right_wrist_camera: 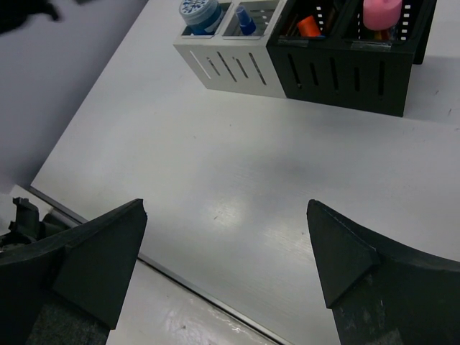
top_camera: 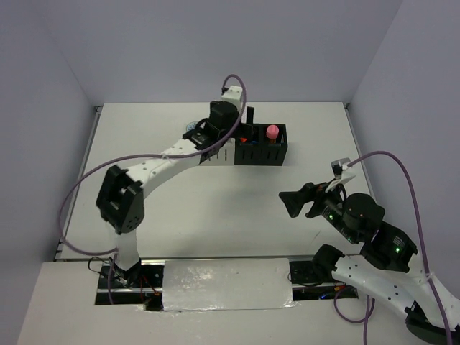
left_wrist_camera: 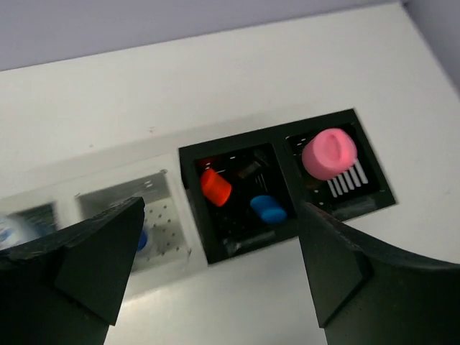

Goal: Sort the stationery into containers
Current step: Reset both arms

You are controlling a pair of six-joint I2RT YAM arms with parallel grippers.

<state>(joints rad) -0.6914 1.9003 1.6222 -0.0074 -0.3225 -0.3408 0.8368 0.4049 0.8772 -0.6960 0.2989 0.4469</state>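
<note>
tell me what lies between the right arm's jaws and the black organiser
Nothing: only bare white table lies between the open right jaws and the black organiser, as the right wrist view shows.

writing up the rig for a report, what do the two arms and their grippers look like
Both the left arm and right arm have white links with bulky black joint housings. A looping purple cable runs along each. The right arm shows small green lights. Each gripper has two wedge-shaped matte black fingers.
</note>
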